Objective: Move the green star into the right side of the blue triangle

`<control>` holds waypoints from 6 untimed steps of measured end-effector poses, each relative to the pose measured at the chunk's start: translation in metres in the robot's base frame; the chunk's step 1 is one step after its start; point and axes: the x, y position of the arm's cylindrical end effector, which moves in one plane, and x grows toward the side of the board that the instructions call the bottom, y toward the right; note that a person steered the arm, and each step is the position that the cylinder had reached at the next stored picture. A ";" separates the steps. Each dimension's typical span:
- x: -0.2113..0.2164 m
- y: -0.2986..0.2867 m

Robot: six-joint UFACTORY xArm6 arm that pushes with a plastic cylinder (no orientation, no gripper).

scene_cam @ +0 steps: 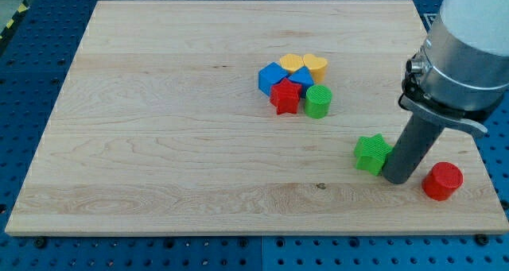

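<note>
Red cylinder [442, 181] beside my tip [395, 178] — green star [372, 153] touching.

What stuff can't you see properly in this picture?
- My tip: its side against the green star is hidden; contact can't be confirmed.
- Blue triangle: partly covered by the red star and green cylinder.
- Arm: cut off by the view's top and right edges.

Open board between green star [371, 153] and blue triangle [301, 79]; green cylinder [318, 101] blocks triangle's right side.
</note>
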 end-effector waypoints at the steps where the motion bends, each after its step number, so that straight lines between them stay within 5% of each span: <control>1: 0.016 -0.019; 2: 0.027 -0.042; 4: -0.083 -0.039; 6: -0.007 -0.044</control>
